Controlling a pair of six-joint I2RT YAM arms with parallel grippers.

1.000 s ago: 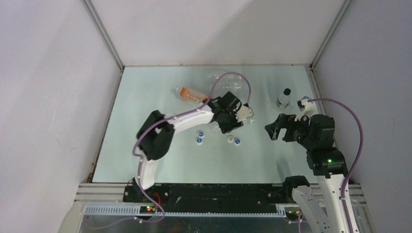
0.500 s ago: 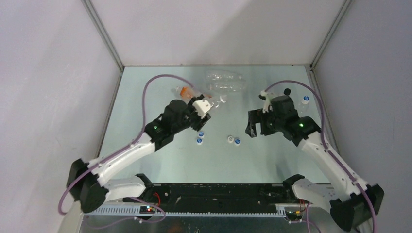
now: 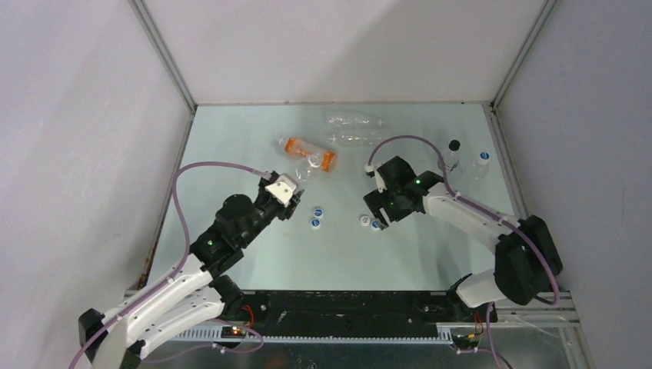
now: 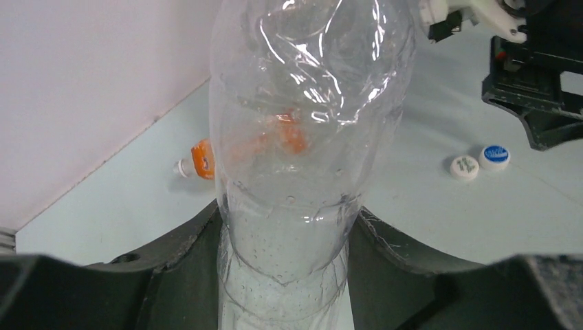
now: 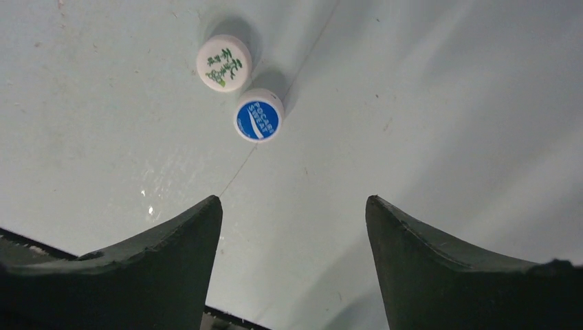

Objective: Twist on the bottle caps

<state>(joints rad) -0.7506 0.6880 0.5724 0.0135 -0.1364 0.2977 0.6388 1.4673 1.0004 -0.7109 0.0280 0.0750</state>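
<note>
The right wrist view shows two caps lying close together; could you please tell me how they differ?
The white cap has a white top with green print; the blue-topped cap has a blue top with white lettering. The white cap lies farther from the open right gripper; the blue-topped cap lies nearer. Both are round, loose and top up on the table, side by side.

left claw (image 4: 285,237) clamps clear bottle (image 4: 302,103) | white cap (image 4: 464,167) beside blue cap (image 4: 494,154), right

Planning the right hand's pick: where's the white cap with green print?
Right wrist view, upper left: the white cap lies on the table beside a blue-topped cap, ahead of the open right hand.
</note>
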